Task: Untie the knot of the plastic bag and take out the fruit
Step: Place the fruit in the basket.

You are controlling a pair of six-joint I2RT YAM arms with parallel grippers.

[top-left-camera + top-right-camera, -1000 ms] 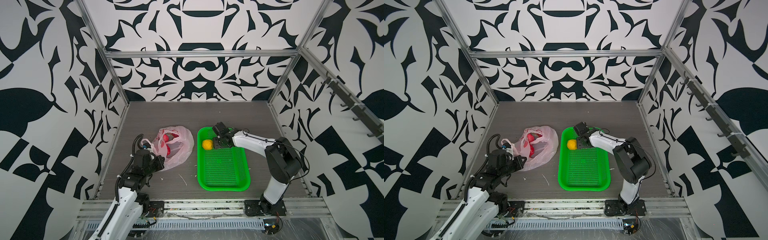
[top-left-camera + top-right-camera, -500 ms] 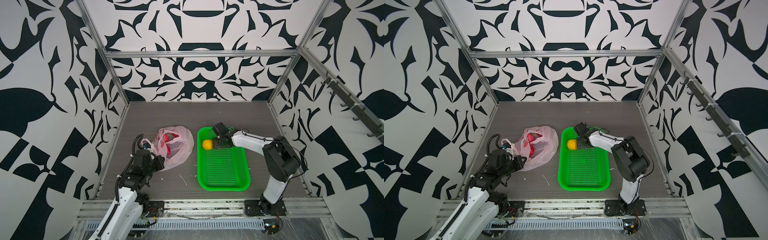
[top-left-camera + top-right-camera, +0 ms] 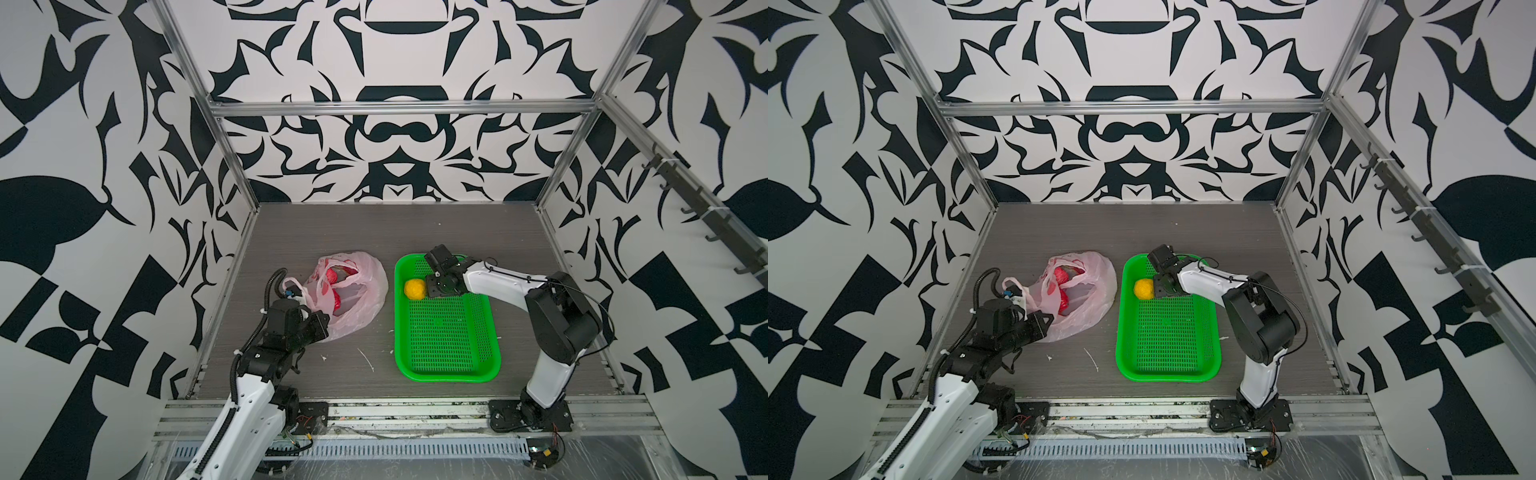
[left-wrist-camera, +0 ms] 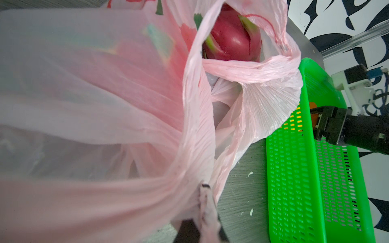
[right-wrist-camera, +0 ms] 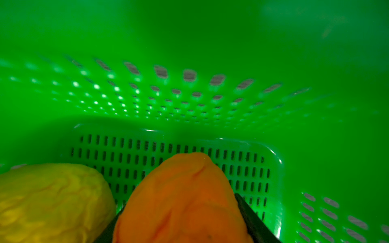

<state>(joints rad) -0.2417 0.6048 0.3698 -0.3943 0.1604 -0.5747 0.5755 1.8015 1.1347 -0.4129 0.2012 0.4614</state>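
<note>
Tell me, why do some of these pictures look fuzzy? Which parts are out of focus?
Left wrist view: the bag close to the lens is a pink blur, the dragon fruit and basket sharper. Right wrist view: the basket wall smears into plain green, the orange fruit is soft. Both top views: crisp, evenly lit.

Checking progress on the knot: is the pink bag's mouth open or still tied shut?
Open. In the left wrist view the plastic bag gapes, a dragon fruit bare in its mouth; the left gripper pinches its plastic.
</note>
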